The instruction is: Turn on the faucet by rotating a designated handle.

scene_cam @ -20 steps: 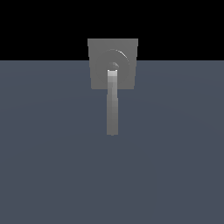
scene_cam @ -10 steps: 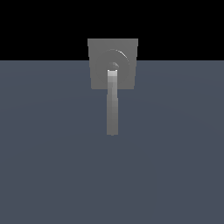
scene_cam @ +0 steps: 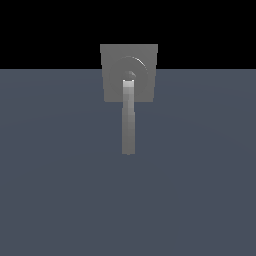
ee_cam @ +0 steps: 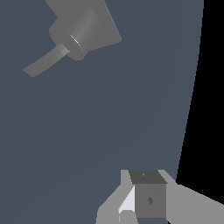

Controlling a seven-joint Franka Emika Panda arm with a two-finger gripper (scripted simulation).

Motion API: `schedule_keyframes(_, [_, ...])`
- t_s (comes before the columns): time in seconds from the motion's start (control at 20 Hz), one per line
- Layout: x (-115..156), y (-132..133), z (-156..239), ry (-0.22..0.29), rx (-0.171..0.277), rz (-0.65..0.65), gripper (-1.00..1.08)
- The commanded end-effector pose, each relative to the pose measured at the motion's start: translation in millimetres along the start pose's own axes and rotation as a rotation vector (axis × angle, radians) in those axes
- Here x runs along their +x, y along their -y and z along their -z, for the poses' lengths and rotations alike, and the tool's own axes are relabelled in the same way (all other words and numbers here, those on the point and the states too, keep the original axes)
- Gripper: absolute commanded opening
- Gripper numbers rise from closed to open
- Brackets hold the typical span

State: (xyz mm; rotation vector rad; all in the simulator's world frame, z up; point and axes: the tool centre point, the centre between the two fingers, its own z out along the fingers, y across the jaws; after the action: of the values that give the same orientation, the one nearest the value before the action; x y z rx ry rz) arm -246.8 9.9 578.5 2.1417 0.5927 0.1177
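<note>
Compared w/ the two earlier exterior pics, nothing has changed: the faucet [scene_cam: 114,75] sits at the same place, upper centre of the frame, and the handle [scene_cam: 128,120] hangs straight down from the round hub [scene_cam: 131,70] exactly as before. No arm comes into the exterior view at any of the three moments. So the handle is not yet rotated, and the task is judged at its very start, approx. in the approach phase.

In the wrist view the faucet [ee_cam: 103,26] is in the upper left of the frame, seen at an angle, w/ the handle [ee_cam: 43,61] jutting toward the left edge from the hub [ee_cam: 81,37]. The handle is free; nothing touches it.

The gripper [ee_cam: 144,201] shows only at the bottom of the wrist frame, right of centre: a dark block between pale grey parts. It is well apart from the faucet, w/ bare blue-grey floor [ee_cam: 87,131] between them. The fingertips are cut off by the frame edge, so one cannot tell if it is spread or closed, and no object is seen in it. It touches nothing visible.

Judgement: the next move needs the gripper to travel to the handle's free end, because a push there gives the most turning effect. Risk: a contact too near the hub may slip or barely turn it.
</note>
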Motion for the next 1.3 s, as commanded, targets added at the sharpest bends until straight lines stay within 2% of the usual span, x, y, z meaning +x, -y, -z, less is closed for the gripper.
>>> schedule_keyframes(0.0, [3, -6, 13, 0.029, -0.119, 0.079, -1.0])
schedule_keyframes(0.3, [17, -12, 45, 0.135, -0.385, 0.283, -1.0])
schedule_keyframes(0.6, [39, -8, 78, 0.289, -0.63, 0.505, -1.0])
schedule_keyframes(0.9, [71, 8, 106, 0.488, -0.847, 0.742, -1.0])
schedule_keyframes(1.25, [119, 42, 123, 0.772, -1.057, 1.036, -1.0])
